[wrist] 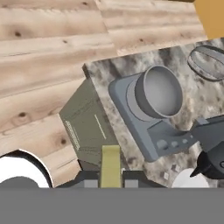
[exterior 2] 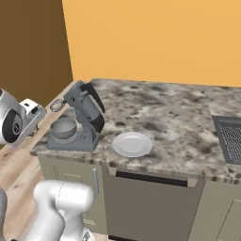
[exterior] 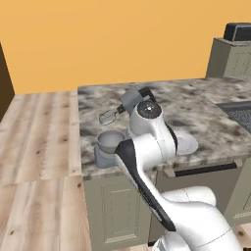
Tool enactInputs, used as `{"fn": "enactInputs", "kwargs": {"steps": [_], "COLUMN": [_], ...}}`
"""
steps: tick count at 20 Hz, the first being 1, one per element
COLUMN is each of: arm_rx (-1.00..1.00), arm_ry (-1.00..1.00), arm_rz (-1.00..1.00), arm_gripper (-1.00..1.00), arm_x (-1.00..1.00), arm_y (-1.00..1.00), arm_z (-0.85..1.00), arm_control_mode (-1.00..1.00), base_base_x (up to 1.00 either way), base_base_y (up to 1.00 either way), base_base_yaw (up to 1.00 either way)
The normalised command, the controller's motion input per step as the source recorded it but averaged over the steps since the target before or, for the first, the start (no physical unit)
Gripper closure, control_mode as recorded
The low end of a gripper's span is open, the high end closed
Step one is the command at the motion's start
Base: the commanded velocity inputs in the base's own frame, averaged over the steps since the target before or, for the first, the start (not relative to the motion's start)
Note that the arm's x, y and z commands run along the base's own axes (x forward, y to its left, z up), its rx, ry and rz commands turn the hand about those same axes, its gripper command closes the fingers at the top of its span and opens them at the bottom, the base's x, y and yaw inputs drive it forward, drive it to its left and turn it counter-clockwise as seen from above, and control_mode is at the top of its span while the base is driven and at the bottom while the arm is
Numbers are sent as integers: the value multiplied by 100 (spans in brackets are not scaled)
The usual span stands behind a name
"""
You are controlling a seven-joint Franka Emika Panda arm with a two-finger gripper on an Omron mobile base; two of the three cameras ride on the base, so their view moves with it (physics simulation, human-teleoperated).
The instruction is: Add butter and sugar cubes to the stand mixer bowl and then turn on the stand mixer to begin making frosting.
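The claw (wrist: 110,181) is clenched on a yellow butter stick (wrist: 110,166), above the worktop (exterior 2: 179,117) edge beside the mixer (exterior 2: 82,120). The bowl (wrist: 159,91) sits on the mixer's base near the worktop's corner. A white plate (exterior 2: 132,144) lies just beside the mixer.

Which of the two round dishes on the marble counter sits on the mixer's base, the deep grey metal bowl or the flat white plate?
The deep grey metal bowl sits on the grey stand mixer base under its raised head; the flat white plate lies on the bare counter beside it.
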Motion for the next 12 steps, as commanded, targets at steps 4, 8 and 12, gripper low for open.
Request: {"fn": "enactInputs", "kwargs": {"steps": [4, 8, 12], "arm_rx": [-23, -25, -25], "arm_ry": [0, 0, 2], "arm_rz": [0, 0, 1], "arm_gripper": [100, 100, 100], "arm_x": [25, 28, 33], "arm_y": [58, 32, 7], "arm_z": [0, 0, 0], "arm_control_mode": [-100, -100, -100], "base_base_x": [0, 0, 0], "base_base_y": [0, 0, 0], "base_base_yaw": [0, 0, 0]}}
